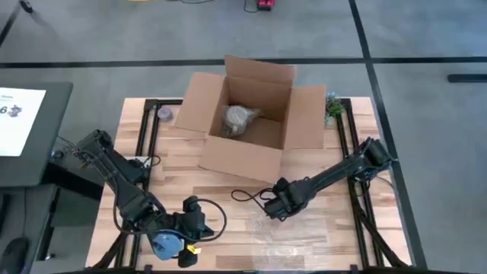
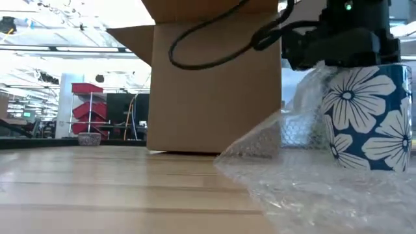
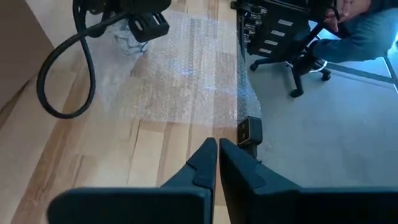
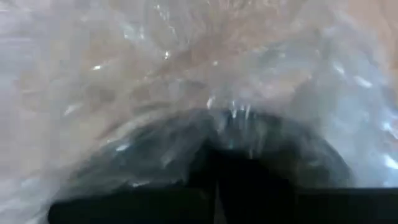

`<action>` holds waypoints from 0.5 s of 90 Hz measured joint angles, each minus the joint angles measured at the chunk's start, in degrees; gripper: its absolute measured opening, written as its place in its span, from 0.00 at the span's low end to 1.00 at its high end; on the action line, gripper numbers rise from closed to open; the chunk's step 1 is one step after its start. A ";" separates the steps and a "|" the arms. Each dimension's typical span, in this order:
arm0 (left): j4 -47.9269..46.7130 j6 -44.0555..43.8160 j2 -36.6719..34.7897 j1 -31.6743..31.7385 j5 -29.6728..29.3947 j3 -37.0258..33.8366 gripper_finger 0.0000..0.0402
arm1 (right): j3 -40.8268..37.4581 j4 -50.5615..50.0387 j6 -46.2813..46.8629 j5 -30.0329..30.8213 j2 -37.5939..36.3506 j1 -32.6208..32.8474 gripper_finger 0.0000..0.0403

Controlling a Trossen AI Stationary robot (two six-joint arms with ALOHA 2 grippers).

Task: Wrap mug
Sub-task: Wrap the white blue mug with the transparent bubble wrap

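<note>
The mug, blue with white flowers, stands upright on a sheet of clear bubble wrap near the table's front, right of middle. The wrap rises along one side of the mug. My right gripper sits on top of the mug, pointing down, shut with wrap around it. My left gripper is shut on nothing above the wood at the near left, pointing along the near edge toward the wrap. My right gripper comes from above at the mug's rim, where the raised bubble wrap meets it. Wrap fills its wrist view, and the fingers show only as a dark blur. I cannot tell whether the rim is between them too. The mug's base stays down on the sheet.
An open cardboard box stands at the far middle with a wrapped bundle inside. A tape roll and a small plant flank it. A small device sits at the near edge. Beyond it are an office chair and a person's trouser leg.
</note>
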 joint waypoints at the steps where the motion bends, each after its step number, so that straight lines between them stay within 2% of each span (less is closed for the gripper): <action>1: 0.01 0.00 0.00 0.00 -0.01 0.00 0.00 | 0.36 -0.42 -0.08 -0.01 -0.35 0.01 0.00; 24: 0.01 0.15 0.00 0.00 0.00 0.00 0.00 | 7.22 -6.87 1.24 0.00 -5.32 0.13 0.00; 45: -0.04 0.18 0.00 0.00 0.01 0.00 0.00 | 3.68 0.85 2.40 2.35 -6.13 0.13 0.00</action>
